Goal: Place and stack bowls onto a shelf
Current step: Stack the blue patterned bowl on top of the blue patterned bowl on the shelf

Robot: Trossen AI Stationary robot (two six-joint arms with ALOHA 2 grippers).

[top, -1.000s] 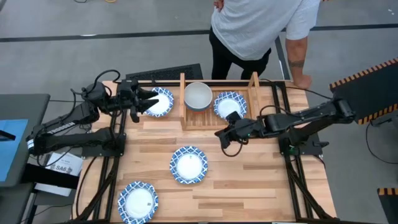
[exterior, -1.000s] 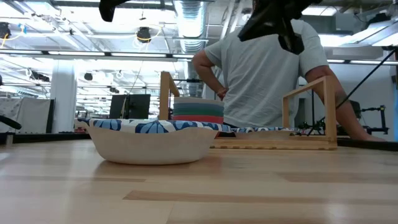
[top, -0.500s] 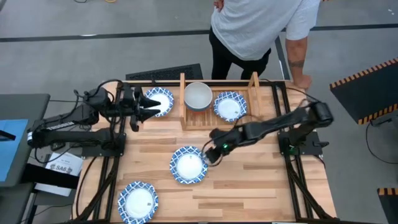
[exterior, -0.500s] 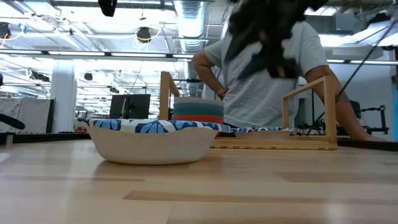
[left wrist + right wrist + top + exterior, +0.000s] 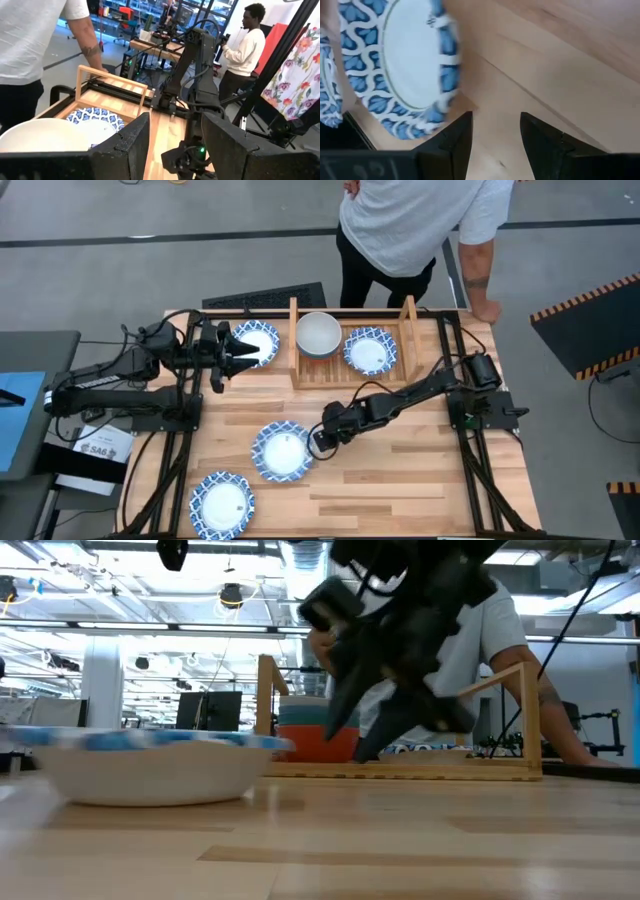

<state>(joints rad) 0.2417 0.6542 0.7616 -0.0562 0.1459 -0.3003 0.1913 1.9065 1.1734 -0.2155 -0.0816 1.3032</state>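
A blue-patterned bowl [image 5: 282, 452] sits flat on the table's middle, blurred in the low view [image 5: 150, 765]. My right gripper [image 5: 320, 438] is low at its right side, open, with bare table between the fingers [image 5: 492, 135]. On the shelf [image 5: 350, 370] at the far edge, an off-white bowl [image 5: 318, 333] tops a coloured stack [image 5: 315, 725], and a patterned bowl [image 5: 370, 350] rests on the slats beside it. Another patterned bowl [image 5: 255, 343] lies left of the shelf. My left gripper [image 5: 238, 348] hovers open above its left rim. My right gripper has the outer side of one finger [image 5: 451, 137] at the middle bowl's right rim [image 5: 440, 112]. The fingers slant down from the table's right. The bowl stays flat on the table, outside the gap between the fingers.
A third patterned bowl [image 5: 222, 505] sits near the table's near left corner. A person in a grey shirt [image 5: 420, 225] stands at the far edge, with a hand [image 5: 487, 308] on the far right corner. The table's near right part is bare wood [image 5: 420, 480].
My right gripper has swung from beside the shelf toward the table's near left, come down to the table and opened. The middle bowl has slid along the table toward the left and near edges, staying flat.
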